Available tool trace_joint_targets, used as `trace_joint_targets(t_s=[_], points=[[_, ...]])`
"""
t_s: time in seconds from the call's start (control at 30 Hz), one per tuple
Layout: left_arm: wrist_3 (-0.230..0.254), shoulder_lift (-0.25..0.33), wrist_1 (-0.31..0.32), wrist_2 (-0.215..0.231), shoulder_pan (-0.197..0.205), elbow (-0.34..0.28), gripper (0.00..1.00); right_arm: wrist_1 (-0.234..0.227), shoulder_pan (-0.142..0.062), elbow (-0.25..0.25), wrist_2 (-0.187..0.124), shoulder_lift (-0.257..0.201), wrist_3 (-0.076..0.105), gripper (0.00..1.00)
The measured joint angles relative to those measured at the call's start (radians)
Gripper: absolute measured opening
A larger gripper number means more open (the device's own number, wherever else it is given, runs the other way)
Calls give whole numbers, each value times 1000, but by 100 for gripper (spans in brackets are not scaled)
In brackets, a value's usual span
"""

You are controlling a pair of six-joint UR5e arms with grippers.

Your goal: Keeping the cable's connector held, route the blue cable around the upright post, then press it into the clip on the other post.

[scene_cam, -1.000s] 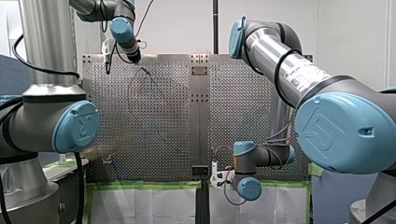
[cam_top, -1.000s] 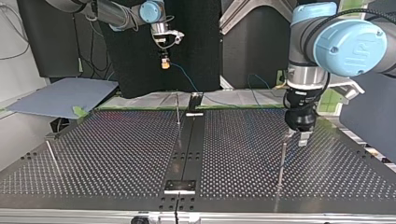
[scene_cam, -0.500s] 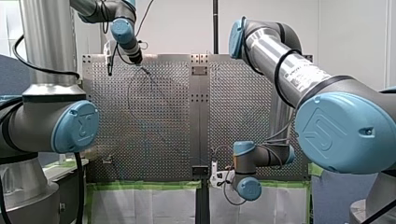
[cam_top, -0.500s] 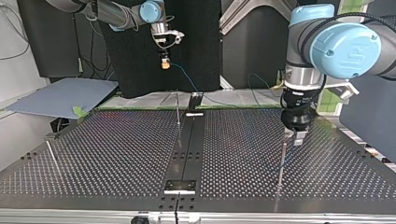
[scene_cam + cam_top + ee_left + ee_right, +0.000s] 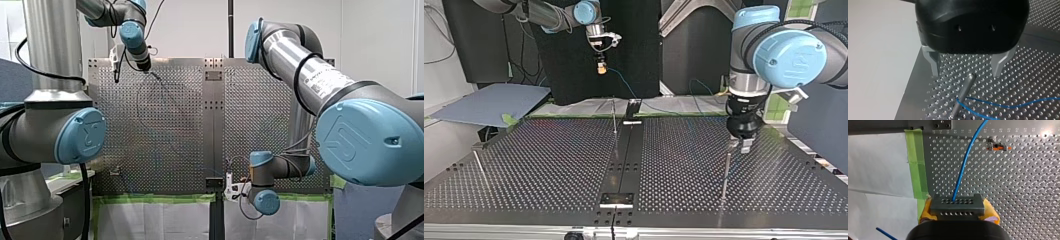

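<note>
Two metal fingers [image 5: 933,61] of my left gripper [image 5: 966,73] stand spread apart and grasp nothing, one on each side of the rounded tip of the upright post [image 5: 963,91]. In the top view that post [image 5: 725,170] rises at about four o'clock on the tabletop [image 5: 549,165], with the gripper right over its top. The blue cable [image 5: 1000,106] lies on the perforated plate and meets the post low, near its foot. Whether it already goes fully around I cannot tell. My right gripper [image 5: 958,211] hangs at about eleven o'clock in the top view, above the tabletop's far edge. Its yellow pads [image 5: 990,208] are clenched on the dark connector [image 5: 957,205], from which the cable runs off ahead.

I judge that the routing around the post is the step in hand. To do it well, the left fingers should come down beside the post, not onto its tip, and take the cable low and close to it. The cable looks thin and limp, so a loop left high could ride up over the rounded end. The right gripper should hold the connector firmly without pulling, leaving slack for the bend.
</note>
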Motion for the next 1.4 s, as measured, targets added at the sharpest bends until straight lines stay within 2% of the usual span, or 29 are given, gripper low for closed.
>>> trace_joint_targets(t_s=[0.3, 0.83, 0.97, 1.13, 1.4], points=[[2, -1, -8, -51, 0, 0, 100, -2, 0, 0, -1, 0, -1, 0], [7, 0, -8, -61, 0, 0, 100, 2, 0, 0, 0, 0, -8, 0], [21, 0, -6, -42, -5, 0, 100, 7, 0, 0, 0, 0, -9, 0], [47, 0, 8, 3, -14, 0, 100, 19, 0, 0, 1, 0, -10, 0], [112, -4, 80, 81, -44, 0, 100, 33, 1, 0, 2, 0, -11, 0]])
